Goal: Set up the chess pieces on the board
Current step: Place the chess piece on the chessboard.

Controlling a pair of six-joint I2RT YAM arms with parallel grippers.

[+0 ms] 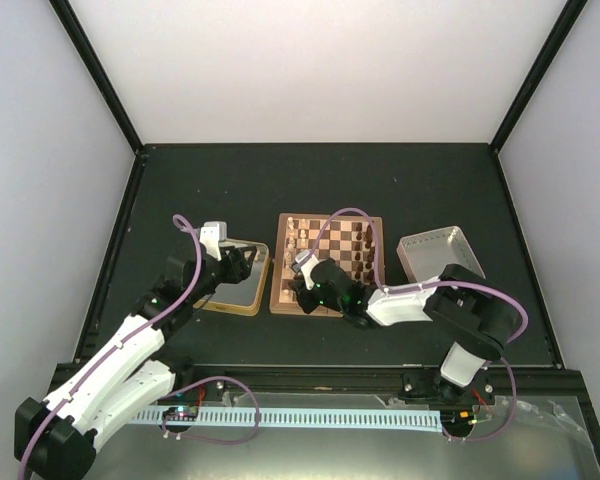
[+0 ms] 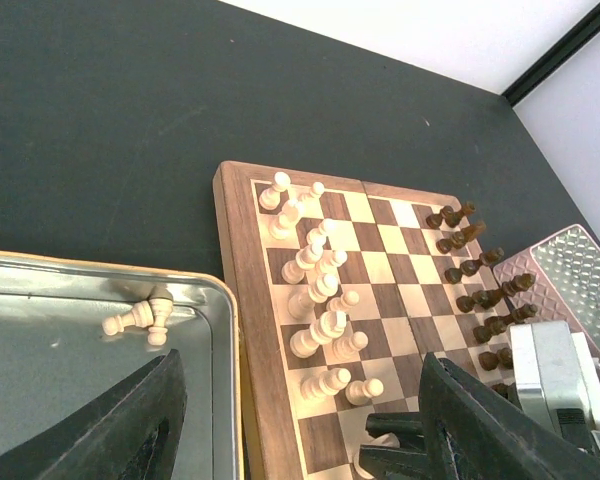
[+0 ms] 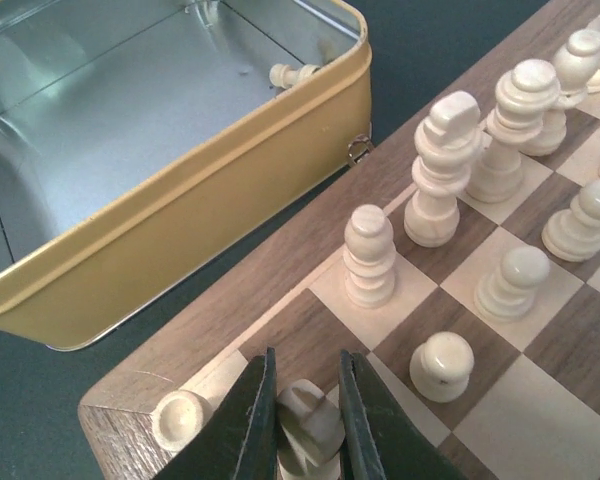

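Note:
The board (image 1: 280, 300) lies mid-table with pale cream chess pieces (image 2: 315, 300) ranged along its left side and dark brown ones (image 2: 480, 290) along its right. My right gripper (image 3: 307, 410) is shut on a pale cream piece (image 3: 310, 425), low over the board's near left corner; I cannot tell whether that piece touches the square. A small cream piece (image 3: 180, 418) sits at the very corner beside it. Two cream pieces (image 2: 140, 315) lie in the gold tin (image 2: 220, 300). My left gripper (image 2: 300, 440) is open, held high above the tin, holding nothing.
A silver-grey tray (image 1: 440, 255) stands right of the board. The gold tin (image 1: 235, 295) sits close against the board's left border (image 3: 280, 270). Only the right gripper is near the board's near left corner. Black frame posts bound the dark table.

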